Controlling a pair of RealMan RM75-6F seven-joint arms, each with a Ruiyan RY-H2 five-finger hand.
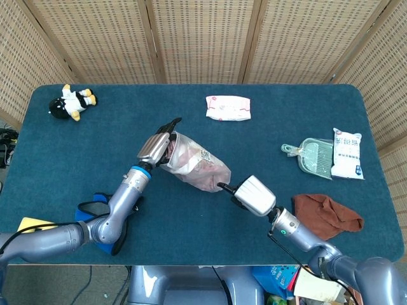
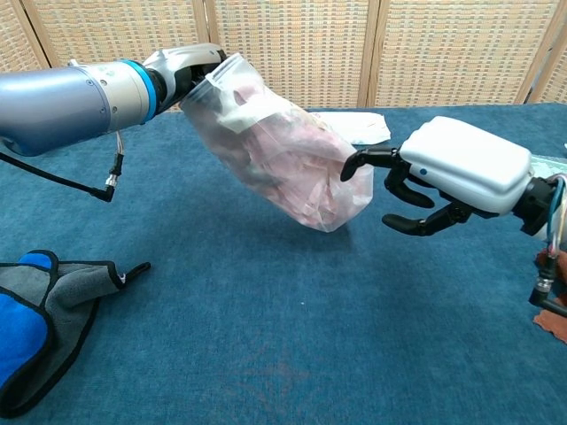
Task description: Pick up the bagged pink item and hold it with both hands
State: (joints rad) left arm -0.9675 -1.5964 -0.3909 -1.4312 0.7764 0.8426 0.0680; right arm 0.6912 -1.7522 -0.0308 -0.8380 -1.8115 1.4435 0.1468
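A clear plastic bag with a pink item inside point(image 1: 194, 165) point(image 2: 285, 155) hangs tilted above the blue table point(image 1: 286, 114). My left hand point(image 1: 156, 147) point(image 2: 188, 64) grips its upper end. The bag's lower end points toward my right hand point(image 1: 249, 194) point(image 2: 443, 173). That hand is open, its fingertips point(image 2: 354, 165) at the bag's lower end, fingers spread with nothing held. Whether they touch the bag I cannot tell.
A white and pink packet point(image 1: 227, 107) lies at the back. A green dustpan point(image 1: 313, 156) and a white bag point(image 1: 347, 154) sit at the right, a brown cloth point(image 1: 331, 212) in front of them. A blue and grey cloth point(image 2: 40, 310) lies front left, a toy penguin point(image 1: 73, 101) far left.
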